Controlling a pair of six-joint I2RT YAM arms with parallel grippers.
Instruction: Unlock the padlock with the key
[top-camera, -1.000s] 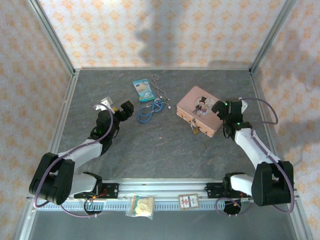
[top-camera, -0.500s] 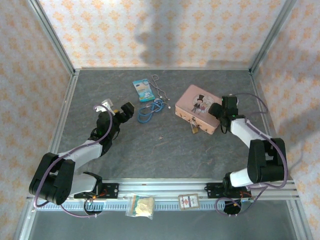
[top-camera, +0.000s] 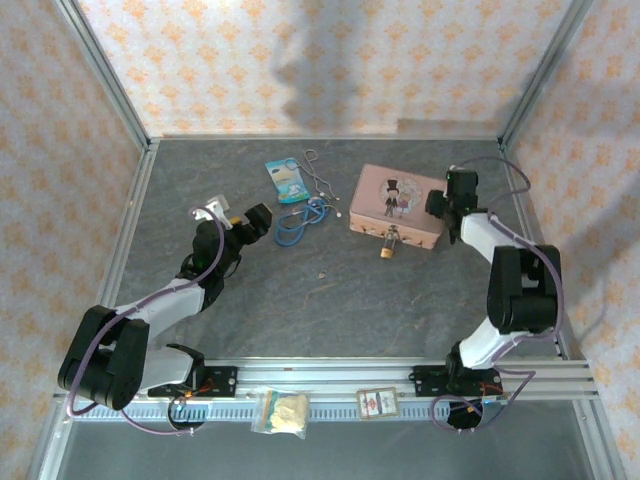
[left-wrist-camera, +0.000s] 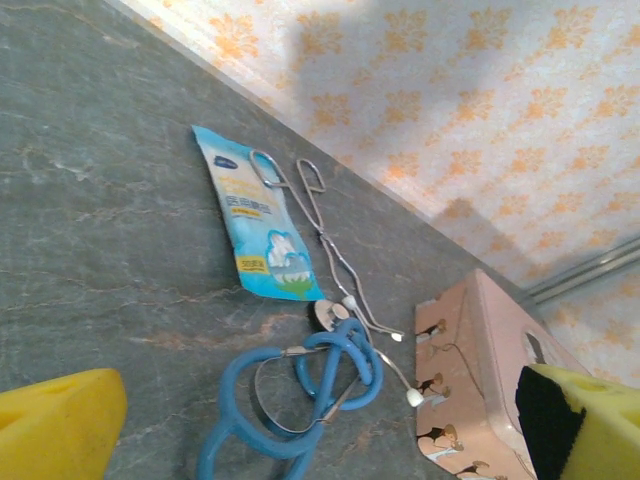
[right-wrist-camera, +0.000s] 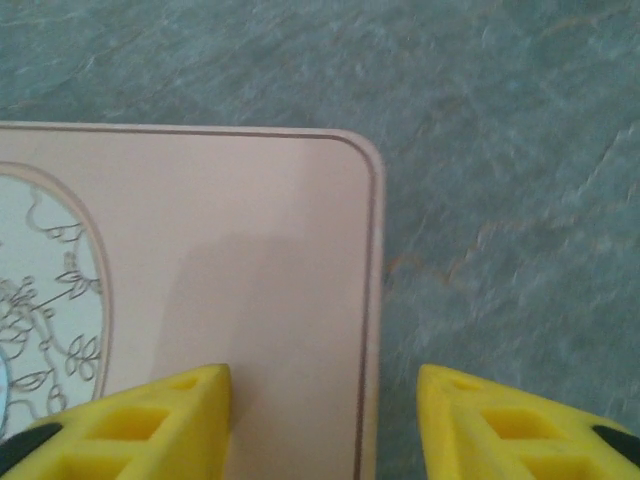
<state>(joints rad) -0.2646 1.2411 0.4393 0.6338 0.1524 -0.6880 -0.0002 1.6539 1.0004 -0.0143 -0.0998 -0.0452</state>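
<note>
Right fingers (right-wrist-camera: 150, 415) spread astride tin (right-wrist-camera: 250, 280) edge; overhead, padlock (top-camera: 386, 252) at front.

A robot test cell, of the kind set up in a lab, is seen from above. A grey stone-patterned table top (top-camera: 330, 310) is enclosed by wall panels (top-camera: 330, 70) papered in an orange floral print and framed by bare aluminium posts (top-camera: 105, 75). A left arm (top-camera: 150, 305) and a right arm (top-camera: 520, 290), both trailing cables, are bolted to a metal rail (top-camera: 330, 375) at the near edge.
</note>
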